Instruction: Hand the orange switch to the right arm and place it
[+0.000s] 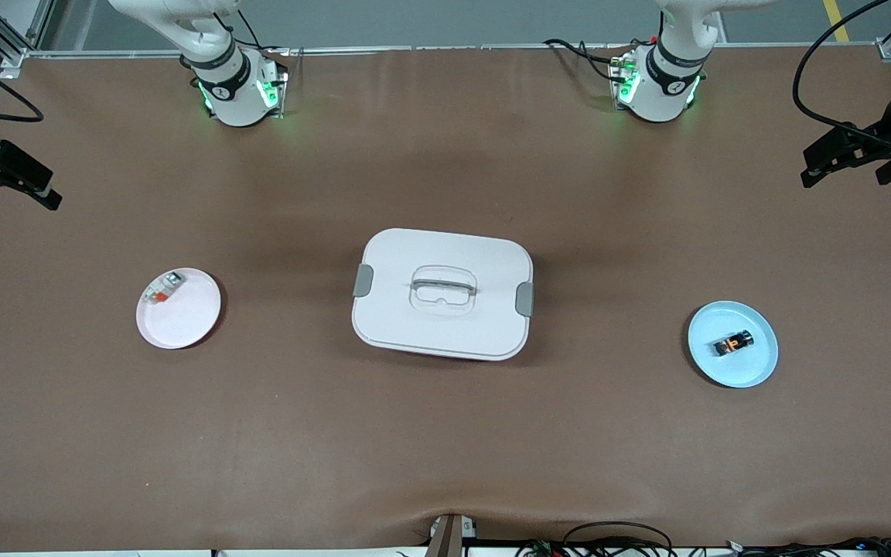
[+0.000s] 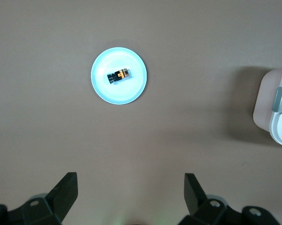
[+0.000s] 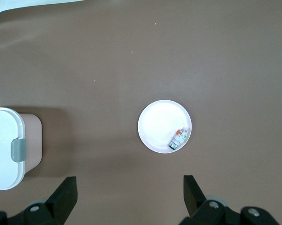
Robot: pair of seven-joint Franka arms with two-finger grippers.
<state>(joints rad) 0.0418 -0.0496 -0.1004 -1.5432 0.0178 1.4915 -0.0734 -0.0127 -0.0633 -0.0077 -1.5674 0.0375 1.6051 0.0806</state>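
Note:
The orange switch (image 1: pixel 733 343) (image 2: pixel 119 75), a tiny black block with an orange mark, lies on a light blue plate (image 1: pixel 755 370) (image 2: pixel 131 93) toward the left arm's end of the table. My left gripper (image 2: pixel 130 180) (image 1: pixel 848 169) hangs high over that end, open and empty, well apart from the plate. Over the right arm's end my right gripper (image 3: pixel 129 180) (image 1: pixel 18 187) also hangs high, open and empty.
A white lidded box (image 1: pixel 445 255) (image 2: pixel 272 108) (image 3: pixel 3 140) with grey clasps and a top handle stands mid-table. A pale pink plate (image 1: pixel 186 325) (image 3: pixel 157 122) toward the right arm's end holds a whitish-clear piece with a red-orange end (image 1: pixel 163 288) (image 3: pixel 178 138). Brown tabletop surrounds them.

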